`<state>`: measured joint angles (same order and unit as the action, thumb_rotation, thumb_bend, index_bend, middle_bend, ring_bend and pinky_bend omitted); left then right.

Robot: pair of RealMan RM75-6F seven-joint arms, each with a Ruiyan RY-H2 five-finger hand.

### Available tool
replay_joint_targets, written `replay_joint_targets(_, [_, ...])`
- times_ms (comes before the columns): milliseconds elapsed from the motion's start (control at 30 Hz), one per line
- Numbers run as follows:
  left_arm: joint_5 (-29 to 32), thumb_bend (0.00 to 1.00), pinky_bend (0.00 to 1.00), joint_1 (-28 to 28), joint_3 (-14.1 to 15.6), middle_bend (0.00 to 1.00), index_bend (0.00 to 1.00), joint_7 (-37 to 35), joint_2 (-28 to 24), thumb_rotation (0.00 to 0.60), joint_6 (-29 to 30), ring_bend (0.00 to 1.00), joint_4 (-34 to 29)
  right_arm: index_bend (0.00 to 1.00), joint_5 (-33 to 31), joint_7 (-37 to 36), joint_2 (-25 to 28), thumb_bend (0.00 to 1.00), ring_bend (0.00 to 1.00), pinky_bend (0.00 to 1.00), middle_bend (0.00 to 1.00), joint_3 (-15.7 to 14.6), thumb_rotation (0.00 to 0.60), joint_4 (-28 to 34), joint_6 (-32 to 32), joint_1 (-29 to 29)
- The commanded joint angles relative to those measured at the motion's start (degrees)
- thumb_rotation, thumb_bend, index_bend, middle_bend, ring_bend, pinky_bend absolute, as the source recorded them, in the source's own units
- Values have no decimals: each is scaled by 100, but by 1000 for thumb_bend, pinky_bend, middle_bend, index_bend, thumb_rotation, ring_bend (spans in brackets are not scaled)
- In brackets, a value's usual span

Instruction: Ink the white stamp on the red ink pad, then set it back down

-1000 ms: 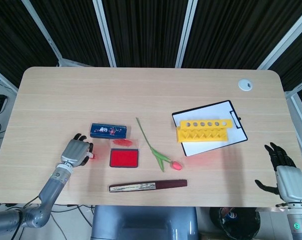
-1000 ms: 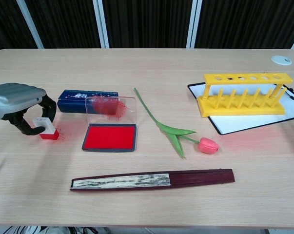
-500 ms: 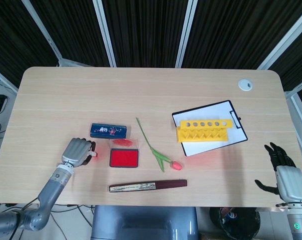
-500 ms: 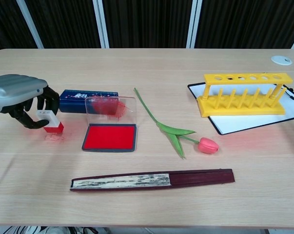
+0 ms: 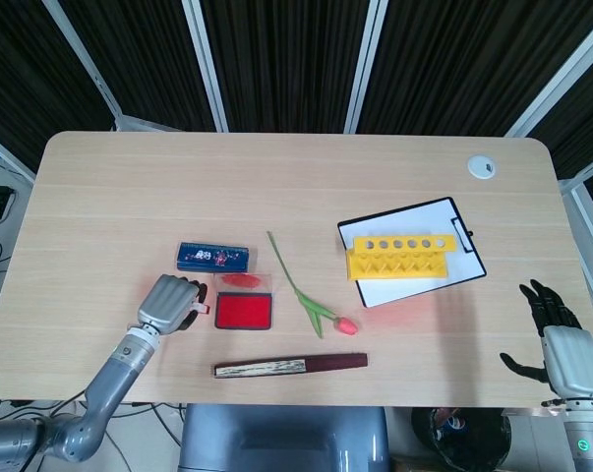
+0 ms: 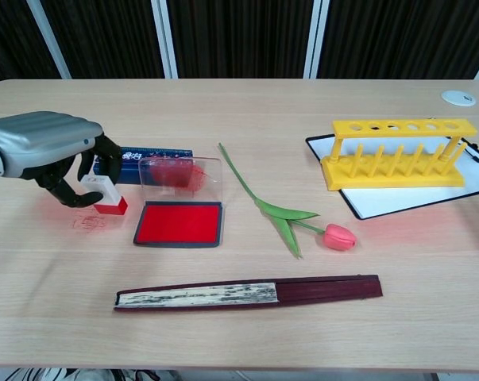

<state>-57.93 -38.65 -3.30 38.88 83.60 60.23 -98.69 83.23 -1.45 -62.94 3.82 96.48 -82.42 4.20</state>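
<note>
**Stamp lifted and carried toward the ink pad**

Since a second ago the left hand [image 6: 52, 151] has travelled rightward along the desk's near-left area, taking the white stamp [image 6: 105, 194] up off the wood and bringing it close to the red ink pad [image 6: 179, 224]. A faint red smudge [image 6: 89, 222] marks the desk [image 6: 247, 333] below and to the left of the stamp. The hand's dark fingers [image 6: 68, 190] are curled around the stamp's white body, pinching it, with its red base pointing down, just left of the pad's far-left corner and apparently clear of the surface. In the head view the same hand [image 5: 171, 304] shows as a closed grey fist beside the pad [image 5: 243, 312], the stamp only a small red and white fleck at its fingertips.

The pad lies open, its clear lid [image 6: 179, 175] standing up behind the red surface and smeared with ink. Behind that lies a blue box [image 6: 148, 156], partly hidden by the hand. To the right, a tulip [image 6: 291, 218] lies diagonally, pink bloom toward the near edge. A closed folding fan [image 6: 247, 291] stretches along the near edge, in front of pad and flower.

Toward the right edge, a yellow test tube rack [image 6: 398, 152] stands on a clipboard [image 6: 418, 194]. A white disc [image 6: 460, 97] sits at the far-right corner.

The right hand [image 5: 557, 334] hangs off the desk's near-right corner, fingers spread, holding nothing.
</note>
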Motion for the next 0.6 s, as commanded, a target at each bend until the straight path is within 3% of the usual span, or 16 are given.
replay_joint_targets(33, [285, 481, 580, -181, -137, 668, 670, 286, 206, 600, -2, 500, -60, 25, 4, -12, 4, 227, 0, 192, 0, -1, 600, 0, 1, 0])
replay_joint_targets(600, [1648, 481, 580, -868, -436, 668, 670, 1435, 1131, 600, 279, 501, 160, 25, 11, -122, 37, 227, 0, 192, 0, -9, 600, 12, 33, 5])
